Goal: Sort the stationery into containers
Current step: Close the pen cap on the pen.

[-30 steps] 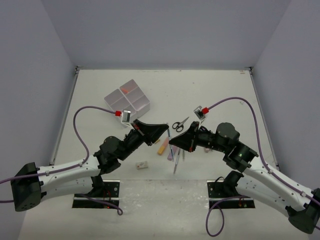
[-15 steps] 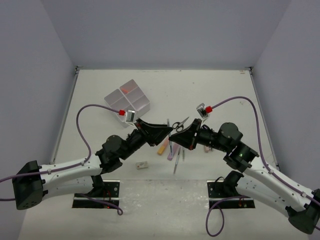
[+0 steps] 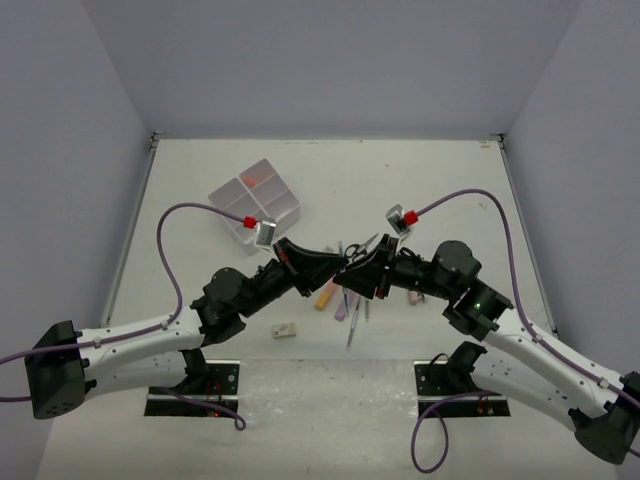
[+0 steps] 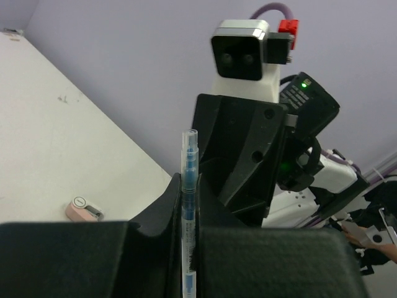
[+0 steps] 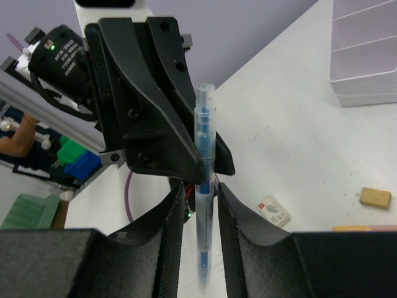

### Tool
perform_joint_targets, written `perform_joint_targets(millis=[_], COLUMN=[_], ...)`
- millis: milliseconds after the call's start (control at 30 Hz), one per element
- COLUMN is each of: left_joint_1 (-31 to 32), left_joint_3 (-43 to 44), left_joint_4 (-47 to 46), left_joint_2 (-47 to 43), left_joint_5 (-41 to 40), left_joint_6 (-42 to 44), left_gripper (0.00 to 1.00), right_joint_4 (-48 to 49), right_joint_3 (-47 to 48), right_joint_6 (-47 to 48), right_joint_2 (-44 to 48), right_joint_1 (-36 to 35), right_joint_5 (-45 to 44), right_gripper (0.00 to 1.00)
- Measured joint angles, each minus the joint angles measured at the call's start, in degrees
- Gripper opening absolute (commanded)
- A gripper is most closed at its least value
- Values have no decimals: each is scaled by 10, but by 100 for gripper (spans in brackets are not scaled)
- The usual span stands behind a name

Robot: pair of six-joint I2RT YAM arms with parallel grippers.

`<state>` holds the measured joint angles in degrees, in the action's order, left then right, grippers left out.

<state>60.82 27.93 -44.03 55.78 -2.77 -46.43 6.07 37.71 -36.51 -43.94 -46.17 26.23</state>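
L arm (image 3: pixel 300 268) closer; scissors (image 3: pixel 356 249) beneath wrists.

Blue pen (image 4: pixel 188 205) upright between fingers (image 4: pixel 162 218)

Pale lavender-grey walls (image 3: pixel 330 60) are enclosing the workspace on the far, left and right sides, meeting at two far corners. An off-white tabletop (image 3: pixel 420 185) is lying flat between them, showing faint scuffs and specks. Light is falling evenly, casting only soft shadows. The near strip of the tabletop (image 3: pixel 330 400) is looking slightly brighter and rougher.
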Motion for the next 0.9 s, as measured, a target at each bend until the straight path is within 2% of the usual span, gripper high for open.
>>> perform_joint_targets(millis=[33, 67, 100, 167, 200, 233, 333, 467, 567, 700, 800, 900], left_joint_1=[0, 0, 0, 0, -1, -1, 0, 0, 0, 1, 0, 0], left_joint_3=[4, 9, 14, 21, 23, 24, 28, 44, 66, 119, 159, 180], left_joint_4=[0, 0, 0, 5, 5, 5, 8, 31, 62, 127, 158, 171], left_joint_2=[0, 0, 0, 1, 0, 0, -1, 0, -1, 0, 4, 12], left_joint_5=[8, 15, 21, 27, 29, 30, 30, 30, 17, -26, -53, -68], left_joint_6=[6, 11, 17, 29, 32, 34, 43, 57, 72, 92, 102, 103], left_gripper=[0, 0, 0, 0, 1, 6, 63, 100, 98, 82, 78, 68], right_joint_4=[6, 12, 18, 33, 37, 41, 45, 42, 40, 37, 35, 29], right_joint_3=[1, 1, 1, 4, 6, 6, 6, 6, 6, 6, 6, 6], right_joint_6=[0, -1, -1, -5, -5, -5, -5, -1, 4, 9, 11, 14], right_joint_2=[-8, -17, -25, -37, -40, -42, -41, -35, -31, -31, -34, -35], right_joint_1=[0, 0, 0, -2, -2, -1, -1, -1, -1, -1, -2, -2], right_joint_5=[10, 22, 34, 56, 61, 65, 70, 68, 67, 67, 68, 69], right_gripper=[23, 13, 11, 0, 0, 0, 0, 0, 0, 0, 0, 0])
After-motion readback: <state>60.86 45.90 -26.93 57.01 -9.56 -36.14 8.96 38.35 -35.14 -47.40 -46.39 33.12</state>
